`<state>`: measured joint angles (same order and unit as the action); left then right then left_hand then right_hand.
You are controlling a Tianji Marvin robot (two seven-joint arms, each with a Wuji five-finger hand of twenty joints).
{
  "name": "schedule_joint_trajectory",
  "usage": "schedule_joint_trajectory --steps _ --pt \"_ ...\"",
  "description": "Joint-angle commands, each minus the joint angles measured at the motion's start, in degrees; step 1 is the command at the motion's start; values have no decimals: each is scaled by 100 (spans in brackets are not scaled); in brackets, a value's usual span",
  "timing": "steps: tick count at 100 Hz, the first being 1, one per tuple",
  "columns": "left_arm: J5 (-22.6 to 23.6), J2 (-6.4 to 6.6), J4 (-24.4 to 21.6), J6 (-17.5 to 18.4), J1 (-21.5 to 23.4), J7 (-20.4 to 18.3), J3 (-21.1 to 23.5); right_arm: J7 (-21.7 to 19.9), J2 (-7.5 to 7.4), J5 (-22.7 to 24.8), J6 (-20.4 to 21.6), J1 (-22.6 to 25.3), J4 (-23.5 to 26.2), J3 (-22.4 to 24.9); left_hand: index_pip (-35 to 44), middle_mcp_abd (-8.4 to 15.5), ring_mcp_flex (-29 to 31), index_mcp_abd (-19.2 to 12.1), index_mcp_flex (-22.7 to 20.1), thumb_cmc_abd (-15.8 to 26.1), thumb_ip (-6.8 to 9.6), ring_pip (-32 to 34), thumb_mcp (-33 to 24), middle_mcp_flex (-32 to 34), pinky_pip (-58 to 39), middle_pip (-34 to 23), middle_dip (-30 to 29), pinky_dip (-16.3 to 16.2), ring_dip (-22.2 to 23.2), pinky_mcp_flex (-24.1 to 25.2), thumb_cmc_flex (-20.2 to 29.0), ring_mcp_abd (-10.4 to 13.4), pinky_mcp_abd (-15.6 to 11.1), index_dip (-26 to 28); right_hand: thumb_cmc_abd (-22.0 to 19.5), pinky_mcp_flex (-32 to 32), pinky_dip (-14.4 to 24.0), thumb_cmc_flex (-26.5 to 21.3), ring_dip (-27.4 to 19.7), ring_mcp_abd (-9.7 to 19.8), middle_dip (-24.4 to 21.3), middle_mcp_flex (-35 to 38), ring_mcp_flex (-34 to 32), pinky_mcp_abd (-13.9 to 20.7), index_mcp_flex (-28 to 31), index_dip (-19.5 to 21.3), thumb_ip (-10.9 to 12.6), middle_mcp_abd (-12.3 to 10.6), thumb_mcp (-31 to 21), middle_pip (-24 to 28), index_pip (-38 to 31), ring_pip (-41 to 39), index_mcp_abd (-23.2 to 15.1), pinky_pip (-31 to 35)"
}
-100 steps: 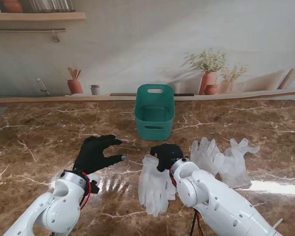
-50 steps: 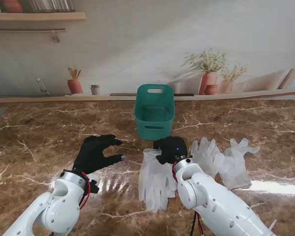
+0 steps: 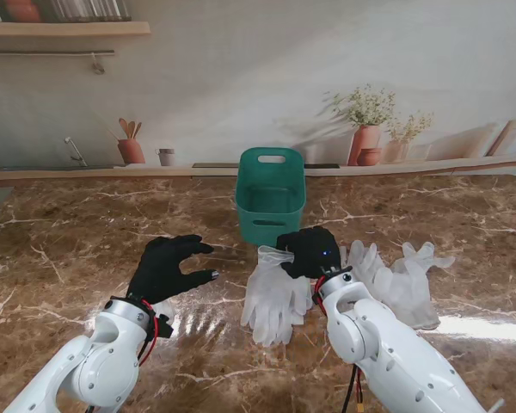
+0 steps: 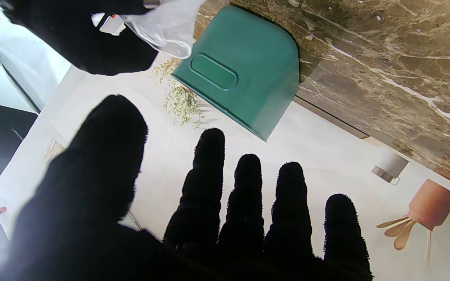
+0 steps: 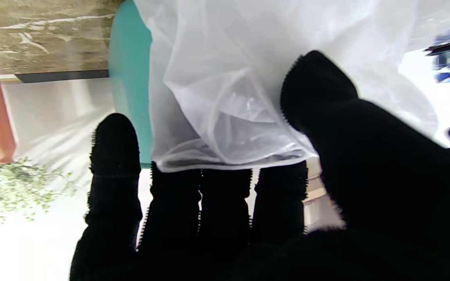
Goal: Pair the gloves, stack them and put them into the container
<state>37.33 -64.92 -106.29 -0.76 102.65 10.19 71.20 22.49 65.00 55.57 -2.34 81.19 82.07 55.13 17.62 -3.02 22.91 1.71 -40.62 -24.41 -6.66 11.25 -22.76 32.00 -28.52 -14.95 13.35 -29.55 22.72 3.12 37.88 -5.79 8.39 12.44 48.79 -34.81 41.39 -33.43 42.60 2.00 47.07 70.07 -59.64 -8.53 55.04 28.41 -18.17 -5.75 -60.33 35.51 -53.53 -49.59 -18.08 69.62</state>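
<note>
Pinching glove pair [image 3: 273, 294] – right robot hand [image 3: 310, 252], seemingly lifted, near unlabelled container [image 3: 270, 196]

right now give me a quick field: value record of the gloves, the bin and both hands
held gloves: translucent glove stack, cuff end lifted, fingers trailing nearer to me
right hand: right hand pinching the stack's cuff between thumb and fingers
left hand: left hand open, fingers spread, holding nothing
other gloves: second glove pair on the table to the right of the right hand
container: green container upright on the table, farther from me than the gloves; nothing visible inside
task state: no gloves in the container yet
</note>
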Motion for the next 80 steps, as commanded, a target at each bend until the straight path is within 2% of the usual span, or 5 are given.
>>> schedule_joint_trajectory --steps 1,64,69,73,80 --pt "-8 7 20 29 19 -13 -13 -187 -159 41 176 367 168 60 0 150 -80 -163 -34 241 158 -165 149 143 173 143 -69 -62 -92 80 53 318 -18 25 68 37 137 114 142 131 71 129 -46 16 202 -53 -5 -57 -54 121 -172 -135 -103 154" --pt "-29 12 48 77 -13 -38 -62 -1551 -512 510 1062 998 560 217 -6 153 -84 -166 -36 221 163 -177 160 140 304 151 -76 -105 -101 78 76 319 -22 21 10 400 158 679 67 107 -263 -93 333 102 -109 -735 -67 -95 -27 -462 82 348 47 -97" --pt "-33 16 43 71 -11 -62 -55 -1880 -538 434 1153 1035 651 287 -11 151 -93 -159 -26 219 164 -182 158 132 318 154 -77 -106 -103 85 78 324 -22 20 -247 674 323 1176 83 70 -876 -373 692 166 -138 -689 128 -53 217 -716 864 633 330 -367" --pt "-36 18 41 63 -11 -78 -51 -2137 -559 363 1222 1080 756 368 -13 150 -89 -159 -23 218 163 -181 162 132 328 153 -77 -108 -102 84 68 314 -26 19 -662 930 450 1753 50 51 -1053 -680 1060 273 -44 178 874 -22 399 -963 2155 865 590 -588" --pt "-41 20 33 51 -8 -93 -45 -2479 -592 312 1339 1172 960 529 -25 151 -100 -156 -1 224 164 -185 164 124 340 154 -77 -116 -103 80 65 318 -25 14 -1017 1217 495 2045 -24 42 -1217 -1134 1514 381 -322 197 976 7 913 -1276 2575 1142 669 -813"
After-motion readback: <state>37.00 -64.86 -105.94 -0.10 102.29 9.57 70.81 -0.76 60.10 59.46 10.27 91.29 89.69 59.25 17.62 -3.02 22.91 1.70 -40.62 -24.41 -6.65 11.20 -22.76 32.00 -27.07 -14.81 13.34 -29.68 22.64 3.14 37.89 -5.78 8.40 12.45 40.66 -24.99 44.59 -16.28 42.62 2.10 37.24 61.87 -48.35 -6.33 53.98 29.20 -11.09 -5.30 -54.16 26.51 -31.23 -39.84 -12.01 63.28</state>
